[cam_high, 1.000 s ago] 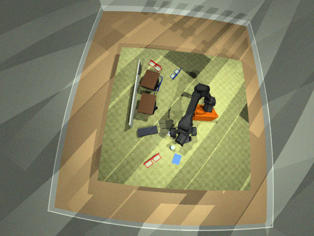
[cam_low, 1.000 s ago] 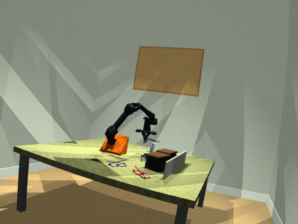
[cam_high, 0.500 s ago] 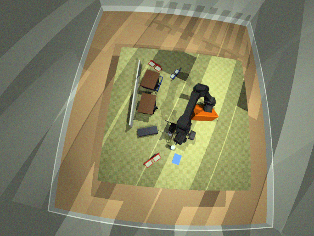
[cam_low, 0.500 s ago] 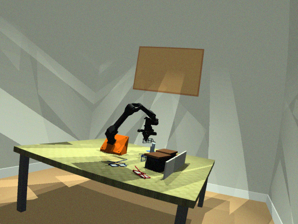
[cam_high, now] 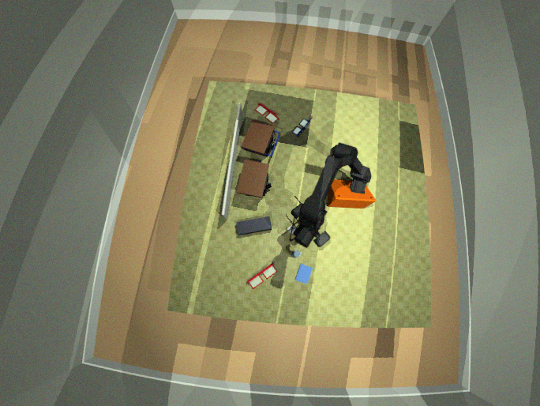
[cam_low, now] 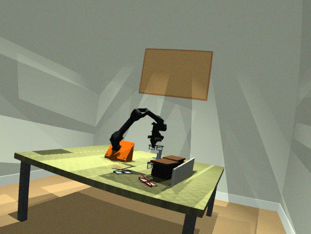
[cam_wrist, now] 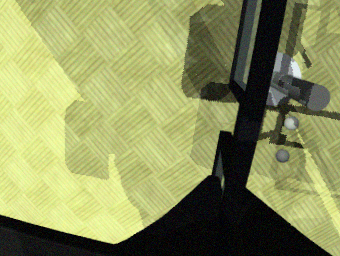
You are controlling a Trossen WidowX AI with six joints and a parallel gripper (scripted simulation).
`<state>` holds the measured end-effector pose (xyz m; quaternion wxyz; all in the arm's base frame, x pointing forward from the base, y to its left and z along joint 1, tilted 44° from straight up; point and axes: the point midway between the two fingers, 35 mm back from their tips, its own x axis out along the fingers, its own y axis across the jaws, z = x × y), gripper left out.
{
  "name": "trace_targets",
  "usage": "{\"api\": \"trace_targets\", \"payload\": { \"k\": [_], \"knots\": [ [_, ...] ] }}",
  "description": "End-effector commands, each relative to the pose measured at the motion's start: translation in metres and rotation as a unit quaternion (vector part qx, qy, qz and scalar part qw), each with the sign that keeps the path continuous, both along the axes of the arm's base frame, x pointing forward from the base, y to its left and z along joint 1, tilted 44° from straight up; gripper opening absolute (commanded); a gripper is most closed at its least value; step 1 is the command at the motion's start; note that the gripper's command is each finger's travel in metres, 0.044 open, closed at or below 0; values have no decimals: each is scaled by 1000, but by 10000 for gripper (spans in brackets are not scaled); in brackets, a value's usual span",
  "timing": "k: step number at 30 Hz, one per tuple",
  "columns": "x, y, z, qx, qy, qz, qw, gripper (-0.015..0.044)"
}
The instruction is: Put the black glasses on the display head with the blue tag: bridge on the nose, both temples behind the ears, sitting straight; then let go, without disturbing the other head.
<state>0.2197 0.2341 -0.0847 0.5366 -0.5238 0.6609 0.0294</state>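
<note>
My gripper (cam_high: 298, 227) (cam_low: 155, 144) (cam_wrist: 219, 188) is shut on the black glasses (cam_low: 152, 147) (cam_wrist: 264, 58) and holds them in the air above the table. In the wrist view the frame shows as a dark bar running up from my fingers. Two display heads, seen as brown-topped blocks, stand side by side in front of a grey panel (cam_high: 230, 161) (cam_low: 182, 170). The head with the blue tag (cam_high: 258, 136) (cam_low: 163, 165) is the farther one from my gripper. The other head (cam_high: 252, 178) (cam_low: 177, 158) is nearer. I am well to the side of both heads and do not touch them.
Red glasses (cam_high: 266, 110) (cam_low: 147, 181) and blue glasses (cam_high: 301, 126) (cam_low: 122, 172) lie near the tagged head. A dark case (cam_high: 253, 225), more red glasses (cam_high: 259, 277), a blue card (cam_high: 304, 272) and a small cylinder (cam_high: 295, 253) lie near my gripper. The orange arm base (cam_high: 349, 193) stands behind.
</note>
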Motion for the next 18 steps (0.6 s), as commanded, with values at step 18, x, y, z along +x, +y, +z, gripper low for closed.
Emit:
{"api": "trace_targets", "payload": {
  "k": [18],
  "knots": [
    [11, -40, -43, 3, -27, -27, 999, 0]
  ]
}}
